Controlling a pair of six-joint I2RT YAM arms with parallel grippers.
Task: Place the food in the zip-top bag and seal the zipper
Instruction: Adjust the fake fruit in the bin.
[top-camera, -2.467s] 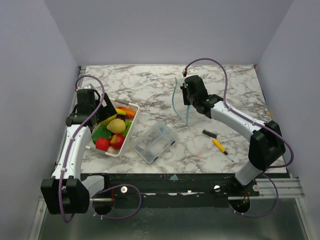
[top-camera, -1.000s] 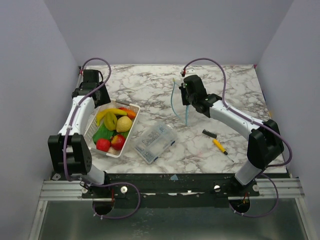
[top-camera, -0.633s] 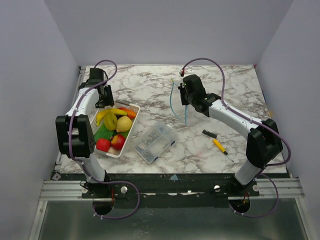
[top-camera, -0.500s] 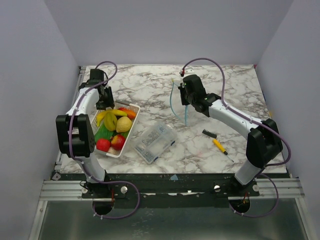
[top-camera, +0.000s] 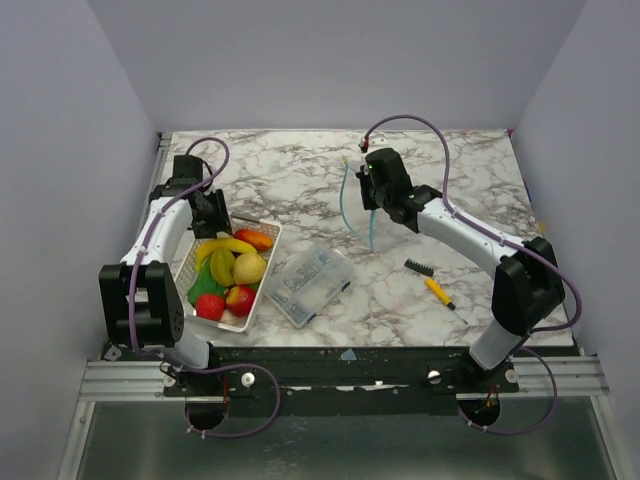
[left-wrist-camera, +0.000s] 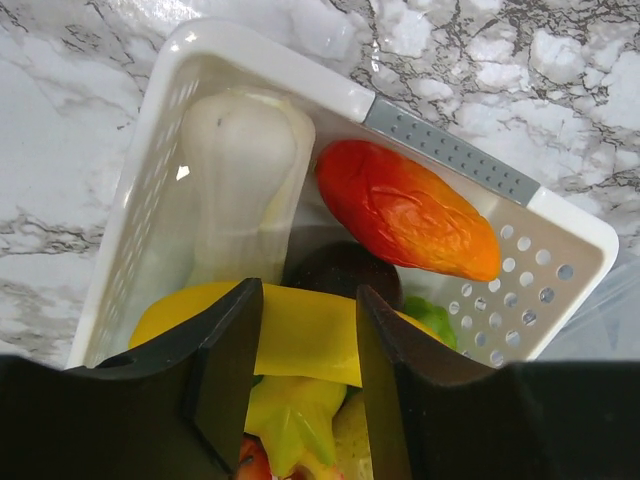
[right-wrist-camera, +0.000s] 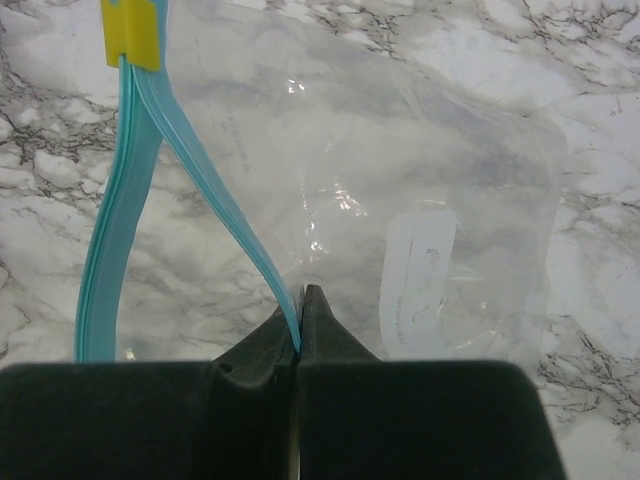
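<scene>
The top view looks down from behind over the whole counter (top-camera: 300, 180); each wrist view peers closely past its fingers (left-wrist-camera: 225, 380) (left sharing the tray (left-wrist-camera: 300, 72), right the bag (right-wrist-camera: 420, 170)).

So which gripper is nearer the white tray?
Left. The left gripper hangs open over the far end of the white tray, above the food; the right gripper is across the table, shut on the zip-top bag.

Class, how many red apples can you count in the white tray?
2. Both sit at the white tray's near end: one red apple on the left, the other just right of it. More may be hidden under other food.
</scene>
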